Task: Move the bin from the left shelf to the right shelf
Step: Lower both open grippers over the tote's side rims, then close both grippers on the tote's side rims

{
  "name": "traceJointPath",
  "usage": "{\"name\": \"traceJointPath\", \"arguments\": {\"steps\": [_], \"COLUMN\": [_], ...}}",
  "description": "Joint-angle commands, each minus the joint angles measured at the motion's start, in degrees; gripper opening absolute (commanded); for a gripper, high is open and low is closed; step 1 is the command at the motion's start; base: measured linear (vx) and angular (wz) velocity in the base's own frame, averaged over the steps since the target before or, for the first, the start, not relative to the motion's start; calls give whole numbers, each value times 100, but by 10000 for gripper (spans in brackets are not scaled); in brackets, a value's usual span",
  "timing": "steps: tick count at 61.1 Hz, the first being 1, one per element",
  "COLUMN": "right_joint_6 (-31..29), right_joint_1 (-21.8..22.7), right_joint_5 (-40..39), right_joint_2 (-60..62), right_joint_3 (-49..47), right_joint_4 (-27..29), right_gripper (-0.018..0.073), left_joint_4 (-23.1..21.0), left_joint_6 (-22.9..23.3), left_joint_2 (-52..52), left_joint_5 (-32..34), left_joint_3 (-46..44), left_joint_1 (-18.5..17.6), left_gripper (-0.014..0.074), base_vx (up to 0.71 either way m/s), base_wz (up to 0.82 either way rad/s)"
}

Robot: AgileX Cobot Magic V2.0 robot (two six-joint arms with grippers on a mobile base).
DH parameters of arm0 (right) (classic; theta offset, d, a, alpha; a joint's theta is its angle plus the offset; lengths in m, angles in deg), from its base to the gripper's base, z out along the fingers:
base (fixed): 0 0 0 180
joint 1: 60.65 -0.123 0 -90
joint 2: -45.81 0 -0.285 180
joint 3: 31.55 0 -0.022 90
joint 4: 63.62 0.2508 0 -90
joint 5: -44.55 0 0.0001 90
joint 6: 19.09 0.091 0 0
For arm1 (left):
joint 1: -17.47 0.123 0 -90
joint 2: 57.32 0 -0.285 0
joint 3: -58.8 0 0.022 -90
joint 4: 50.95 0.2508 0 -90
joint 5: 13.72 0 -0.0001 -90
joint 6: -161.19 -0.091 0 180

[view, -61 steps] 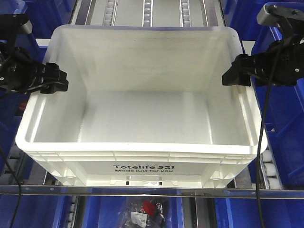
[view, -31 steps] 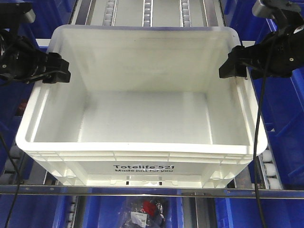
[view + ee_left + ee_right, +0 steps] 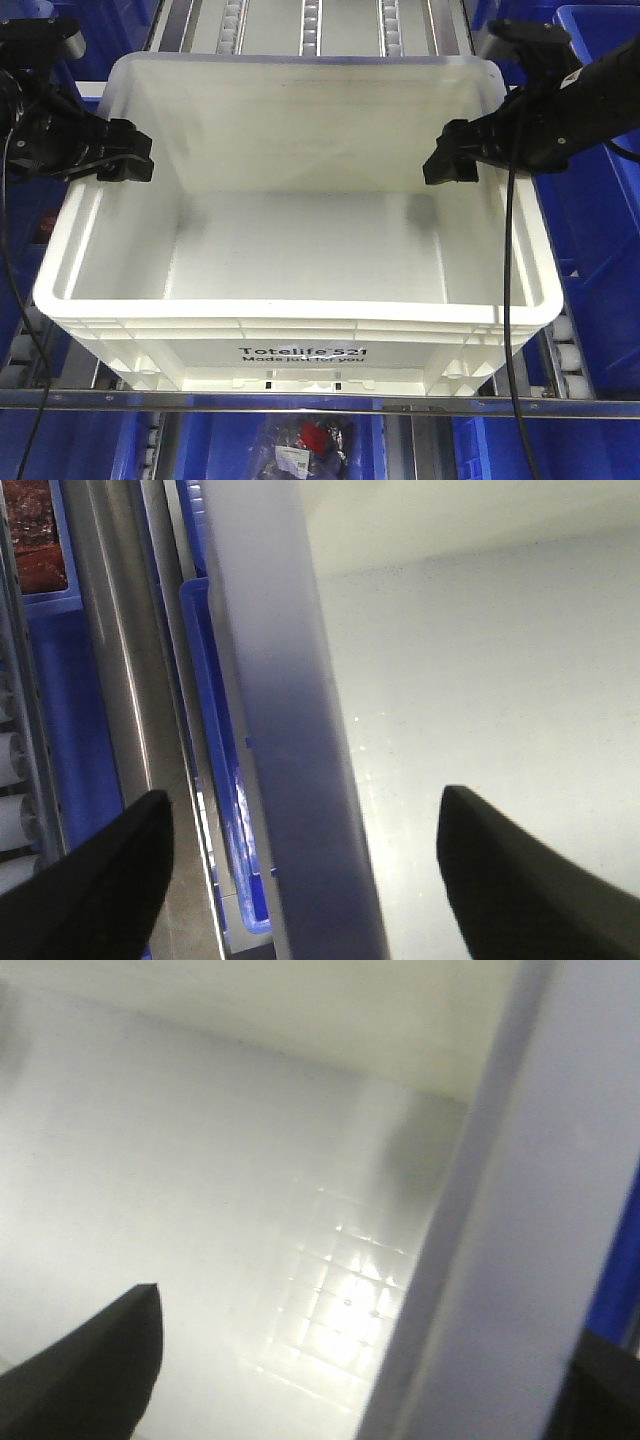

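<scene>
Blue bins (image 3: 600, 260) hem the bin (image 3: 300, 312); spread fingers (image 3: 110, 870) straddle its rims (image 3: 290, 780).

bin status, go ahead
Left end effector open, astride left wall of the bin. Right end effector open, astride right wall. Bin empty, not gripped. Blue bins close on both sides.

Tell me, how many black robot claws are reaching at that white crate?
2. The left gripper straddles the bin's left wall, one finger on each side; the right gripper is at its right wall. None seems hidden.
</scene>
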Motion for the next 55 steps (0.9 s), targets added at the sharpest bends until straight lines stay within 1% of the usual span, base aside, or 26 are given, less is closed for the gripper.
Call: {"name": "traceJointPath", "arguments": {"steps": [1,12,36,46,55], "right_joint_6": [164,330,366,366,366], "right_joint_1": [-20,-20,-20,-20,-20], "right_joint_5": [-277,-269,-188,-136,-131], "right_joint_2": [170,170,170,170,170], "right_joint_3": [-188,-270,-271,-271,-271], "right_joint_4": [-116,-328,-310,-310,-310], "right_gripper": [593,593,587,554,501], "left_joint_4": [-81,-81,-81,-81,-81], "left_joint_6": [48,48,48,48,48], "left_joint_2": [-188,-188,-188,-188,-115], "left_joint_5": [152,159,212,206,180], "left_joint_3": [-165,-165,-165,-165,-165], "left_joint_1": [-35,-35,-35,-35,-35], "left_gripper": [521,521,521,520,487], "base_vx": [0,0,0,0,0], "base_wz": [0,0,0,0,0]}}
